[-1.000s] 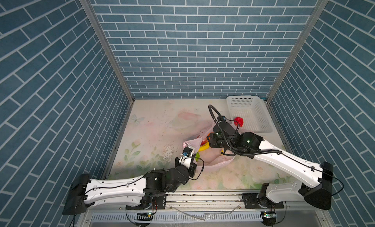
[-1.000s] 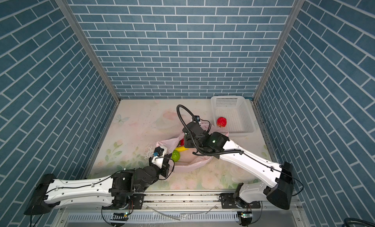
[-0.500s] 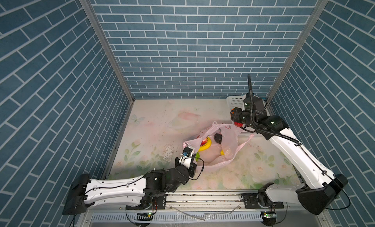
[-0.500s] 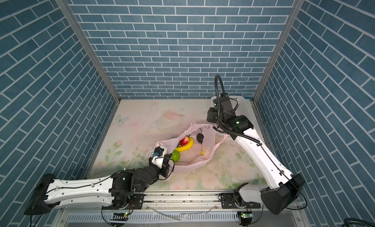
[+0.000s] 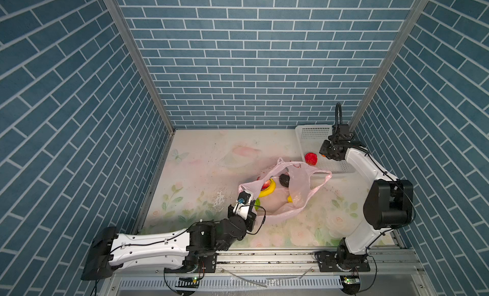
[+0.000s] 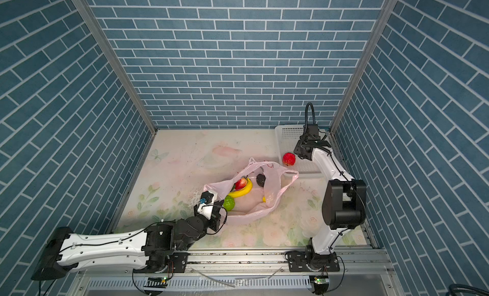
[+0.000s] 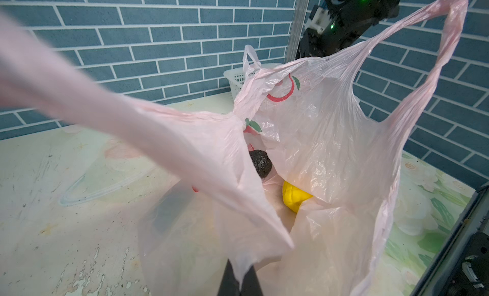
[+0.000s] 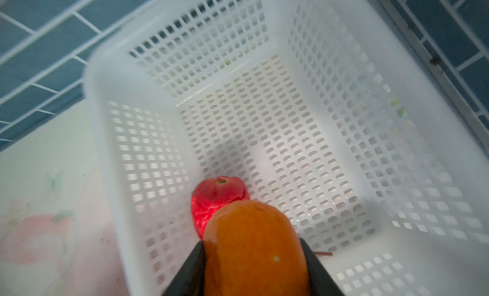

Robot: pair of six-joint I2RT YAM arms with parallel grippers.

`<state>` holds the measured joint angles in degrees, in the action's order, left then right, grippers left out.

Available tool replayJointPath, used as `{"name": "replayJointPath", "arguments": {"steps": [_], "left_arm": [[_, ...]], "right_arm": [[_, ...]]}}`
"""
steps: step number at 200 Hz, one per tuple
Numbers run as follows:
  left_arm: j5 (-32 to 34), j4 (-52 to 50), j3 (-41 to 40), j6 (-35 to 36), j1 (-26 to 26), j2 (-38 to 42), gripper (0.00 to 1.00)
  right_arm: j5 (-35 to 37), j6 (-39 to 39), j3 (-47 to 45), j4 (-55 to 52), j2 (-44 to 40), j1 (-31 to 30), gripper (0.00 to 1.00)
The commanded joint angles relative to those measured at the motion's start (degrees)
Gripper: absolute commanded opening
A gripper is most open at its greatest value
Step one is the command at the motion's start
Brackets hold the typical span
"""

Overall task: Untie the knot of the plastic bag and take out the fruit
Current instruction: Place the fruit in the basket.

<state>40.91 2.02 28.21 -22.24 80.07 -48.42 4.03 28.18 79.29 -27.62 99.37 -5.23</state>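
Observation:
The pink plastic bag [image 5: 297,187] [image 6: 270,189] lies open mid-table, its handle loops loose; no knot shows. My left gripper [image 7: 239,277] is shut on a bag edge [image 7: 238,228] at the near left of the bag's mouth. Fruit inside: a banana [image 5: 268,190] [image 6: 242,191], a red one [image 6: 240,183], a dark avocado [image 5: 284,179] [image 7: 260,163], a green one [image 6: 229,203] and a yellow one [image 7: 293,198]. My right gripper [image 8: 252,244] [image 5: 324,152] hangs over the white basket [image 5: 312,134] [image 8: 344,70], shut on an orange [image 8: 254,249]. A red fruit [image 5: 311,158] [image 8: 214,196] lies in the basket.
The basket stands in the back right corner against the brick walls and a metal post [image 5: 362,114]. Blue brick walls close in the table on three sides. The right arm's elbow [image 5: 387,204] stands high at the right of the bag.
My right arm has swung from the bag's mouth back to the right, over the basket, carrying the orange. The left arm and its hold on the bag have stayed put.

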Motion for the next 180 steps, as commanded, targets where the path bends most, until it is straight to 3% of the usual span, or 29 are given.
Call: {"name": "replayJointPath", "arguments": {"steps": [1, 12, 45, 70, 116, 180], "left_arm": [[0.6, -0.9, -0.4, -0.3, 0.3, 0.7, 0.0], [0.6, -1.1, -0.4, -0.4, 0.3, 0.7, 0.0], [0.8, -1.7, -0.8, -1.1, 0.3, 1.4, 0.0], [0.8, -1.7, -0.8, -1.1, 0.3, 1.5, 0.0], [0.8, -1.5, -1.0, -1.2, 0.3, 1.6, 0.0], [1.0, -1.3, -1.1, -1.3, 0.3, 1.3, 0.0]], "right_arm": [[-1.0, -1.9, -1.0, 2.7, 2.3, 0.7, 0.34], [-0.6, -2.0, -0.6, 2.2, 3.5, 0.7, 0.38], [-0.1, -1.3, 0.2, 0.5, 4.6, 0.9, 0.67], [0.0, -1.1, 0.1, -0.2, 3.8, 0.9, 0.78], [-0.9, -1.6, 0.0, -2.0, -1.0, 0.8, 0.82], [-6.9, -4.1, 3.6, -10.8, -14.4, -2.2, 0.83]]}}
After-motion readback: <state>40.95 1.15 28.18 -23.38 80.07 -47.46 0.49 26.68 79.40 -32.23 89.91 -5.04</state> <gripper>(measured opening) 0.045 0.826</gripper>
